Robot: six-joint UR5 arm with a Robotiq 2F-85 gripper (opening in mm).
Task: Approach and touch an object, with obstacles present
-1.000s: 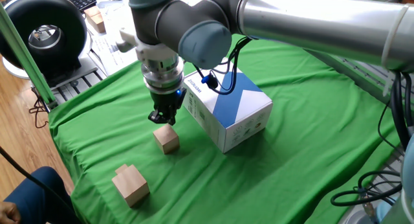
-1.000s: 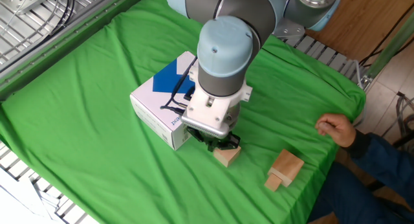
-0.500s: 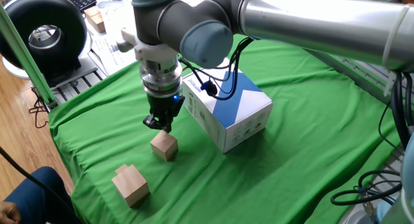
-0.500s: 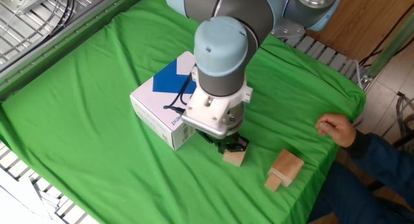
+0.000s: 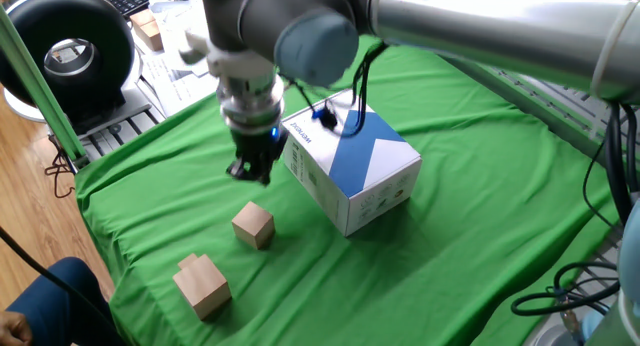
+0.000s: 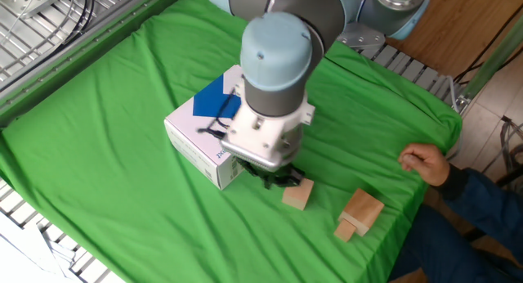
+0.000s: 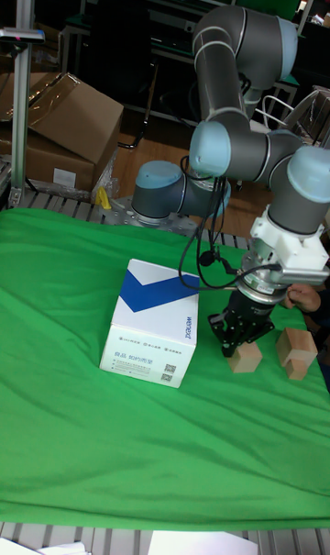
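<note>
Small light-wood cube (image 5: 253, 226) sits on the green cloth (image 5: 470, 216) covering the desk, between the white cardboard box (image 5: 350, 169) and the stepped wooden block (image 5: 201, 283), off to one side of the box. Claw (image 5: 250, 170) hangs above and slightly behind the cube, clear air between them in one fixed view; from the other side it looks close over the cube's edge. Fingers look nearly together, holding nothing, but cannot tell for sure, tips are dark and small. Cube likely light, stiff, with flat smooth faces, and probably slides on the cloth if nudged sideways. Best contact: top face, straight down, gentle. A person's hand (image 6: 423, 163) rests at the desk edge.
</note>
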